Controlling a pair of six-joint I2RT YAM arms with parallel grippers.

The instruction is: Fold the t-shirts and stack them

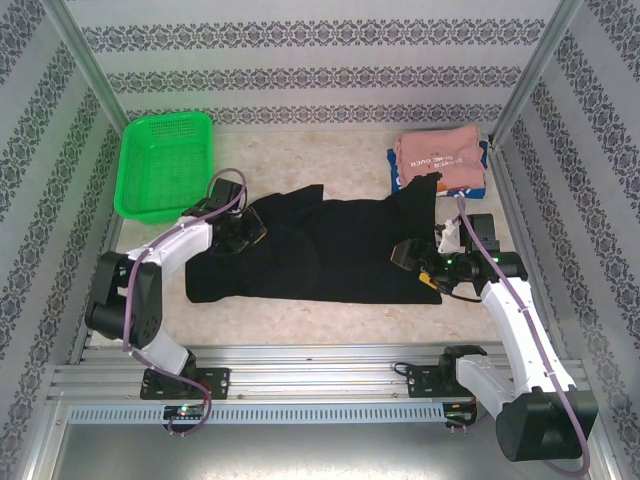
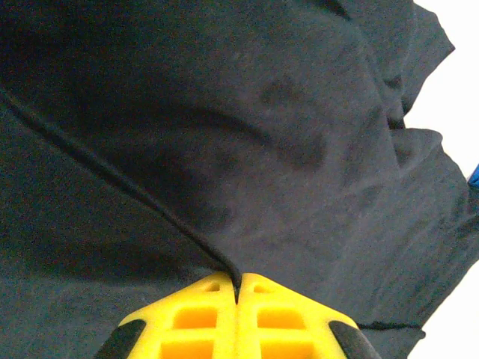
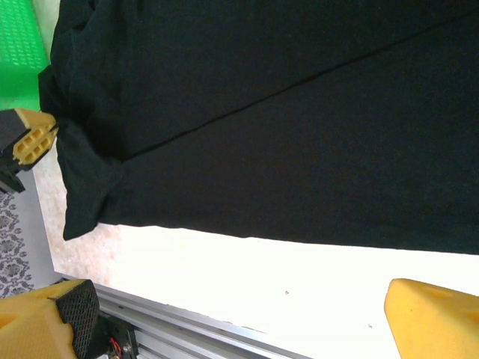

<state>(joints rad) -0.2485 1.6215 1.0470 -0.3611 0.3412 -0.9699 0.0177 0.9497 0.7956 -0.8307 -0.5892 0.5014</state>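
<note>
Stacked far right already: pink t-shirt (image 1: 432, 150) over blue t-shirt (image 1: 478, 180). Yet to fold: black t-shirt (image 1: 320, 250), pinched in left tool (image 2: 237, 288); right tool (image 3: 239, 321) apart.

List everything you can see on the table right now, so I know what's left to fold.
black t-shirt: one, black, spread out across the middle of the table, not folded
pink t-shirt: one, pink with dark lettering, folded, on top of the blue one at the far right
blue t-shirt: one, blue, under the pink one, edges showing
basket: one, green mesh, far left corner, nothing in it
table: one, pale beige, under everything
left gripper: one, yellow fingers, shut on a fold at the left end of the black t-shirt
right gripper: one, yellow fingers, open over the right end of the black t-shirt
</note>
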